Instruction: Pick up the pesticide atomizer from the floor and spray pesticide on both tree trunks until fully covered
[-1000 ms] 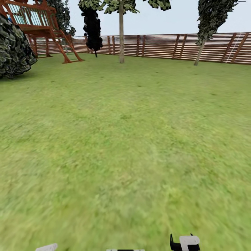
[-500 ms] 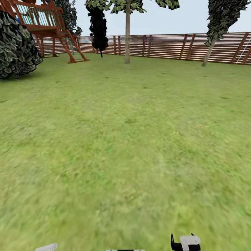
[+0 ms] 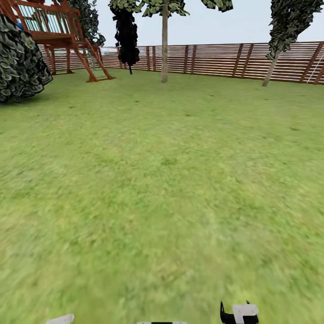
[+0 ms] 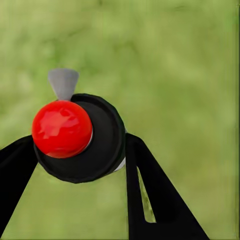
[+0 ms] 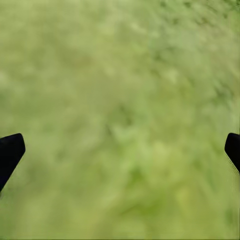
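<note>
a: lawn view slid a touch sideways since a second ago — the base turned, nothing in the garden moved. pale slender tree trunk (image 3: 164,49) far off by the brown slat fence (image 3: 216,60).

b: pincers?

a: left gripper (image 4: 82,150) clamped on the black, red-knobbed pesticide atomizer (image 4: 75,135); right gripper (image 5: 120,150) spread wide, holding nothing. spraying likely waits on closing in.

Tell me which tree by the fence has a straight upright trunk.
The middle tree; the right tree leans, and the black tree has only a thin stem.
</note>
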### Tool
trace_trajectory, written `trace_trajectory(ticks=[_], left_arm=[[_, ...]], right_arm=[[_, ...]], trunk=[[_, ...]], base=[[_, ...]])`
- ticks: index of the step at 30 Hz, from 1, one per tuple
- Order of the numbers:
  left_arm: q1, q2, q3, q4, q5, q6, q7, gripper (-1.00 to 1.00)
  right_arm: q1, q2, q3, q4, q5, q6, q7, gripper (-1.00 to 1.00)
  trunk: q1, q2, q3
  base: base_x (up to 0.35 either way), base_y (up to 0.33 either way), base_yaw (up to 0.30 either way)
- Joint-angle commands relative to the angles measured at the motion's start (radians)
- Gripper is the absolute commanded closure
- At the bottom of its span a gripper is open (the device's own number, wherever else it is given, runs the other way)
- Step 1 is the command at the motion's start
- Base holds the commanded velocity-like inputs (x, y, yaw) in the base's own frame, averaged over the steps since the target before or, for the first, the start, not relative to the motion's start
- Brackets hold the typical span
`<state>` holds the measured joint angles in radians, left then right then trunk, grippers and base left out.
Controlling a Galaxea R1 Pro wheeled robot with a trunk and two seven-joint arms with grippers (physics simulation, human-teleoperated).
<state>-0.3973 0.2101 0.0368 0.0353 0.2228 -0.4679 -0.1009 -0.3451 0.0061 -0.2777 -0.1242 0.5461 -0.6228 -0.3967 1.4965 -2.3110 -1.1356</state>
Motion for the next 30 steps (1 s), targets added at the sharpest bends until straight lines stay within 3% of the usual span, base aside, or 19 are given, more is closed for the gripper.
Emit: trace_trajectory(ticks=[1, 30], left_arm=[[0.0, 0.0, 0.0, 0.0, 0.0, 0.0, 0.0, 1.0], [0.0, 0.0, 0.0, 0.0, 0.0, 0.0, 0.0, 1.0]], right_arm=[[0.0, 0.0, 0.0, 0.0, 0.0, 0.0, 0.0, -1.0], [0.0, 0.0, 0.0, 0.0, 0.0, 0.0, 0.001, -1.0]], trunk=[[0.0, 0.0, 0.0], [0.0, 0.0, 0.0]], base=[[0.34, 0.0, 0.0], [0.34, 0.0, 0.0]])
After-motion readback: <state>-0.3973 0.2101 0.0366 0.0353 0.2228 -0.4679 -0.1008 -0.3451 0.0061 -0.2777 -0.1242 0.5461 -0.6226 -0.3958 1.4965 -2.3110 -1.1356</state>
